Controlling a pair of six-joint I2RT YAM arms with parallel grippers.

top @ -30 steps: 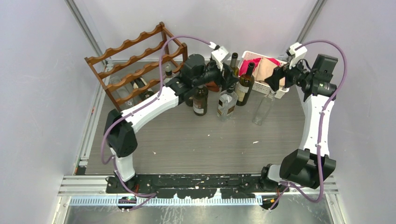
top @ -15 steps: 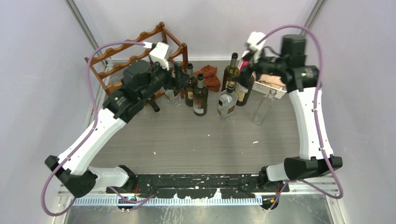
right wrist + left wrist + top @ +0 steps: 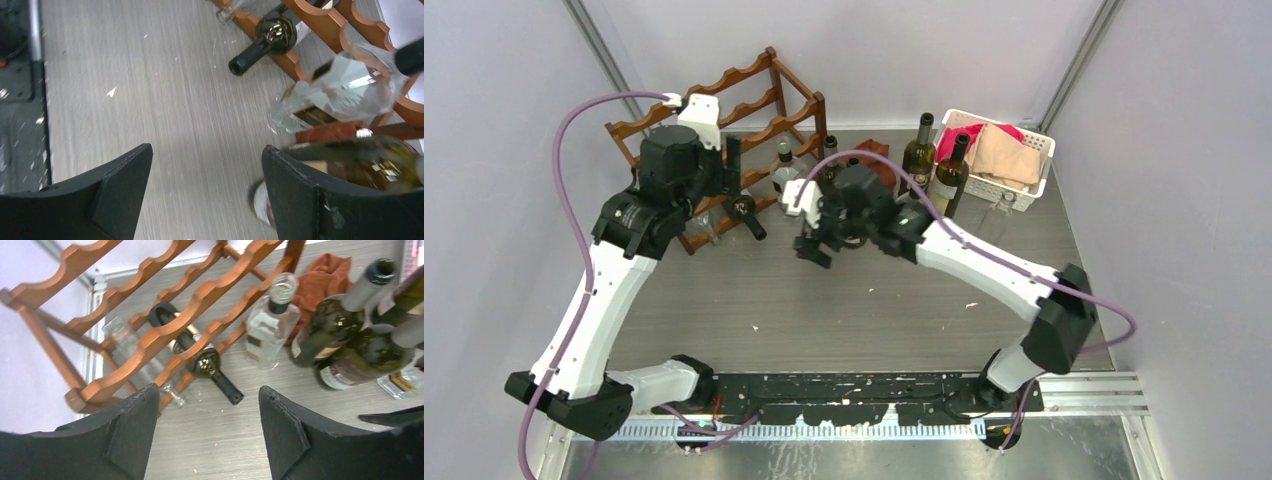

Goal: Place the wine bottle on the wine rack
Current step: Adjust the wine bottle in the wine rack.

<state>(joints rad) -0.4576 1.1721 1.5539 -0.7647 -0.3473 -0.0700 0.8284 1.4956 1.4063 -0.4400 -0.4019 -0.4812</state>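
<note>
My left gripper (image 3: 207, 395) hangs open and empty above the dark reddish-brown wooden wine rack with scalloped rails (image 3: 197, 300). It has swung back from the standing glass bottles (image 3: 919, 150) at mid-table. My right gripper (image 3: 207, 150), fingers spread with nothing between them, has crossed over from the white plastic basket (image 3: 996, 188) to centre-left. The dark green glass wine bottle (image 3: 200, 360) lies in the rack's lowest tier, its neck poking out over the grey wood-grain table (image 3: 874, 300).

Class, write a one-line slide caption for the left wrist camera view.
Open left gripper above the wine rack, a dark wine bottle lying low in it, a clear bottle standing alongside.
</note>
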